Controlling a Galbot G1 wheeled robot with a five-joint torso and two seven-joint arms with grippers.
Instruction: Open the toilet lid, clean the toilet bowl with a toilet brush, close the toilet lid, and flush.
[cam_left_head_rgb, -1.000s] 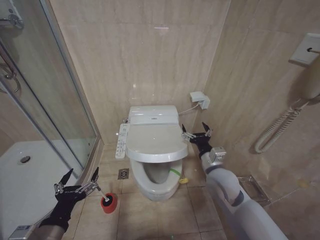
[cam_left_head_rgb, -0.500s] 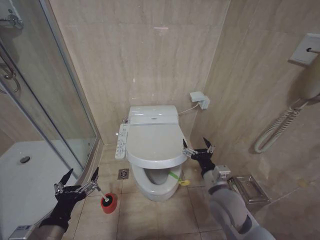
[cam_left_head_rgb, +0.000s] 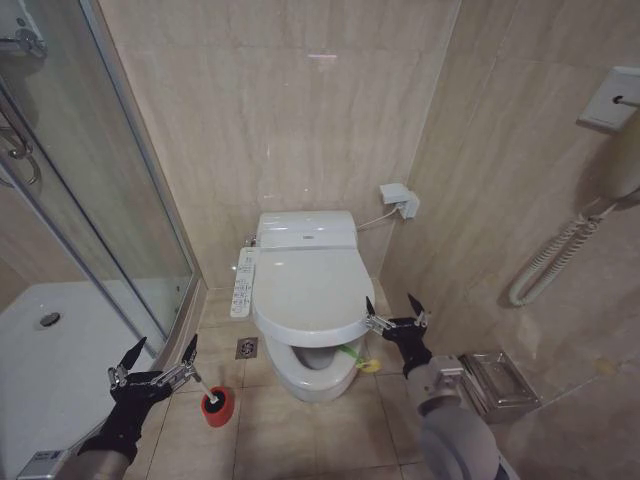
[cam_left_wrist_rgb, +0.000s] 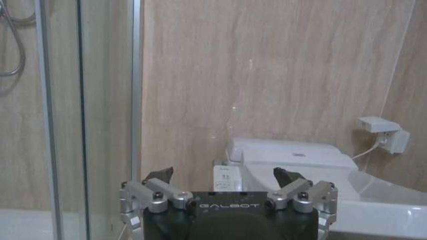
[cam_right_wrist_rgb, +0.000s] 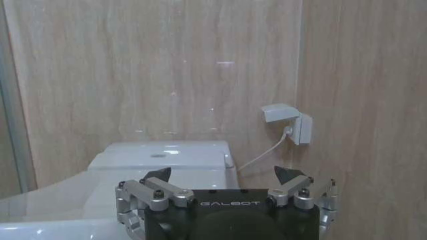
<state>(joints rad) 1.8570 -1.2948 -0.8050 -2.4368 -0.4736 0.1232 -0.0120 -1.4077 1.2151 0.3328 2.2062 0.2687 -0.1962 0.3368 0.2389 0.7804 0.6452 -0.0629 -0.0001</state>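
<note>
Black left gripper (cam_left_head_rgb: 155, 361) low by shower glass (cam_left_head_rgb: 100, 220), jaws spread, just above red holder cup (cam_left_head_rgb: 216, 406). Right gripper (cam_left_head_rgb: 392, 311) open beside toilet lid (cam_left_head_rgb: 305, 283), lowered over toilet bowl (cam_left_head_rgb: 312, 375). Tiled wall (cam_left_head_rgb: 280, 110) behind.

Glossy beige tiled walls (cam_left_head_rgb: 300, 120) meet in a corner, with a ceiling light reflected high on the back wall; a white wall socket (cam_left_head_rgb: 400, 199) sits on it with a cable plugged in. A glass shower enclosure (cam_left_head_rgb: 90, 200) with a white shower tray (cam_left_head_rgb: 50, 360) stands on the left; a wall phone (cam_left_head_rgb: 620, 140) with a coiled cord hangs on the right wall; the tiled floor (cam_left_head_rgb: 300, 430) has a small floor drain (cam_left_head_rgb: 246, 348).
</note>
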